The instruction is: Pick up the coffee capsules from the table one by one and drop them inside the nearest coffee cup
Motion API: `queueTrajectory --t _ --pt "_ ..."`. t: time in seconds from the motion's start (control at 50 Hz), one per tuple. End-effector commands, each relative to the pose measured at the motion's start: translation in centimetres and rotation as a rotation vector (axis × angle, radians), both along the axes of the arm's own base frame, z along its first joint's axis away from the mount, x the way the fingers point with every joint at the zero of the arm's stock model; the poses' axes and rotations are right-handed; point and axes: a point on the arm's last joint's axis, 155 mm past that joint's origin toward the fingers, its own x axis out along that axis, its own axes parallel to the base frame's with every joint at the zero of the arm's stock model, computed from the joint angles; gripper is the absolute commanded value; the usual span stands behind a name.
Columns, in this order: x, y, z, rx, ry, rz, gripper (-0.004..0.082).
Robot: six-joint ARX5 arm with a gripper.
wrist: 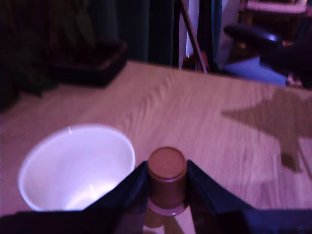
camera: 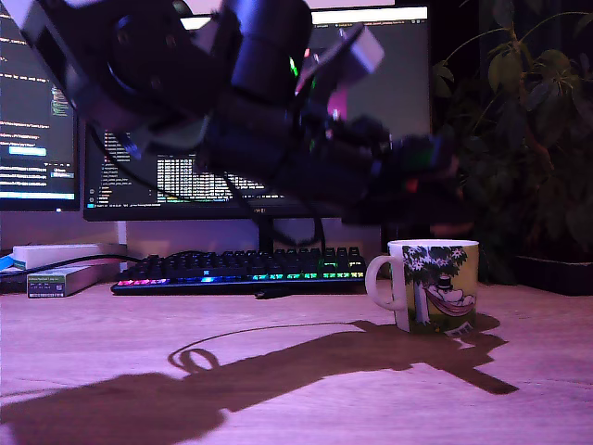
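Observation:
A small brown coffee capsule (wrist: 167, 179) sits between my two dark fingers (wrist: 126, 191), which press on both its sides. It is held above the wooden table, just beside the white rim of the coffee cup (wrist: 78, 165), whose inside looks empty. In the exterior view the cup (camera: 434, 285) is a white mug with a tree and hammock print, handle toward that view's left. The dark arm stretches above it and my gripper (camera: 443, 190) hangs blurred over the mug; the capsule is hidden there.
A lit keyboard (camera: 243, 269) and two monitors (camera: 306, 111) stand at the back of the wooden table (camera: 278, 371). A box (camera: 60, 278) lies at the exterior view's left, a potted plant (camera: 533, 139) at its right. The arm's shadow crosses the table.

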Motion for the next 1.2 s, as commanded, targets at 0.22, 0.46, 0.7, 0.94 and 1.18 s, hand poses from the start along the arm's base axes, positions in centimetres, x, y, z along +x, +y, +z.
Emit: queueTrajectory --t 0.22,0.46,0.7,0.94,1.18 --pt "3.2 0.7 2.1 0.031 0.023 0.062 0.0127" --pt "4.7 0.3 3.6 0.085 0.065 0.074 0.0127" --pt "5.0 0.0 3.4 0.133 0.105 0.075 0.0127" --pt "5.5 -0.5 2.7 0.178 0.133 0.073 0.0127" --pt "6.0 -1.0 0.7 0.237 0.161 0.068 0.0128"
